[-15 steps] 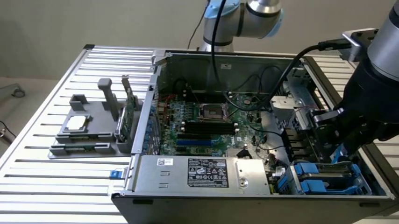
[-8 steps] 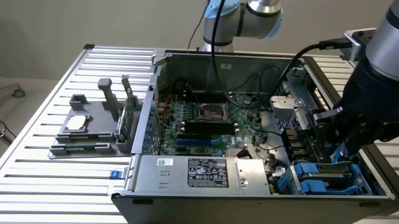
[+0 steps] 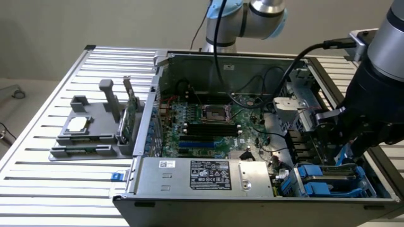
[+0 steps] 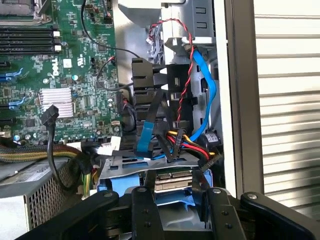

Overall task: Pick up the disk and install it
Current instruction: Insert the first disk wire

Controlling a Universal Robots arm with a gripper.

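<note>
End effector (image 4: 173,184): mine, fingers part open, holding nothing.
Disk position: just beyond my fingers, connector edge forward, in the drive bay (image 3: 319,180).
Handling: I judge it stiff, fairly heavy and shock-sensitive. Grip the plastic side rails, never the connector.
Cables (image 4: 186,140): just beyond the drive bay, close to the connector edge.
Motherboard (image 4: 65,65): farther from the drive bay, well apart.
</note>
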